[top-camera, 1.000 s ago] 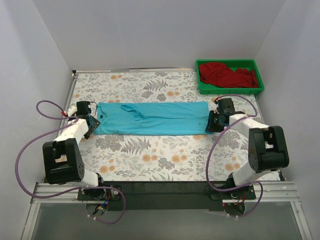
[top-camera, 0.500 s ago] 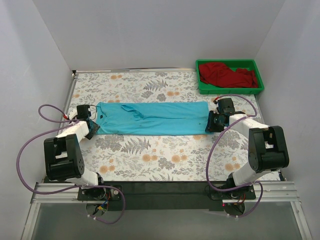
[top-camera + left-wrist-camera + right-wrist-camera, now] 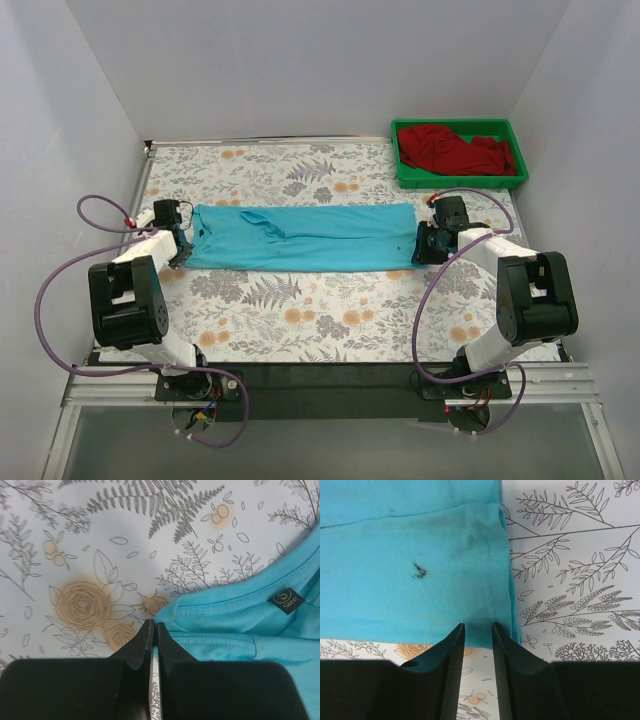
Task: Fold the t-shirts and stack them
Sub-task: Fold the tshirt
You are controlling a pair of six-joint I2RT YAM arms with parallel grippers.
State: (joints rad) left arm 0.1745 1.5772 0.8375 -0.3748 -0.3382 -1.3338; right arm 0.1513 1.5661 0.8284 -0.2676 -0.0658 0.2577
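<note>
Two sets of fingers meet the ends of a plain turquoise-blue cloth t-shirt, spread flat from 9 to 3 o'clock on the floral-print bench. The left fingers are pinched together on its collar edge. The right fingers stand apart, straddling the hem. Farther back, at 1 o'clock, a crumpled dark red cloth t-shirt lies in a green plastic tray.

Table carried a pale cover printed with grey ferns and orange blooms; the print showed close up in the left wrist view and the right wrist view. Green plastic tray sat at far right corner, on the table. Plain white walls closed three sides. Thin strip along far edge, possibly metal.
</note>
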